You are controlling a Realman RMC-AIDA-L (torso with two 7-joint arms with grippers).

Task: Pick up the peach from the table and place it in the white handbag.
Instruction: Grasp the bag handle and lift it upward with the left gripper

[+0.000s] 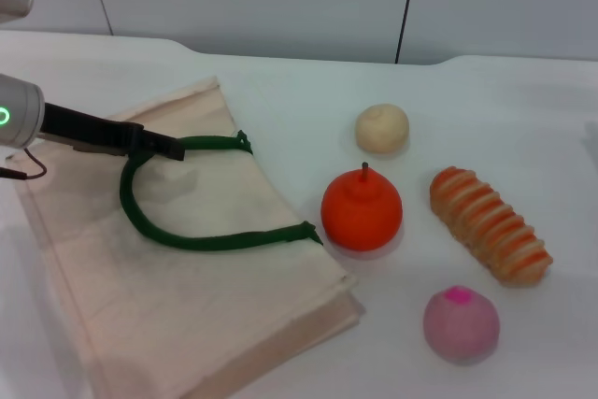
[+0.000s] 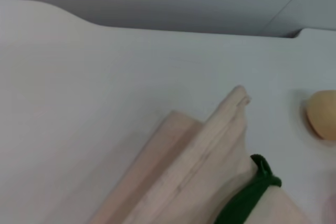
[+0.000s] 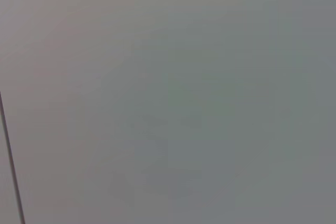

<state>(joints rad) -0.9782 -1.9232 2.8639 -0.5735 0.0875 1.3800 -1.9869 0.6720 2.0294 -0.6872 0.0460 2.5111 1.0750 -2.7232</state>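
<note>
The peach (image 1: 461, 324), pale pink with a magenta spot on top, lies on the white table (image 1: 523, 109) at the front right. The white handbag (image 1: 187, 296) lies flat at the left, and its dark green handles (image 1: 215, 242) loop across its top. My left gripper (image 1: 171, 149) reaches in from the left over the bag's upper part, its dark fingers closed on the upper green handle. The left wrist view shows the bag's corner (image 2: 199, 171) and a piece of handle (image 2: 252, 192). My right gripper is out of view; its wrist view shows only a grey wall.
An orange round fruit with a stem (image 1: 362, 210) sits just right of the bag. A cream ball (image 1: 382, 128) lies behind it and also shows in the left wrist view (image 2: 323, 114). A striped orange bread roll (image 1: 489, 225) lies at the right, behind the peach.
</note>
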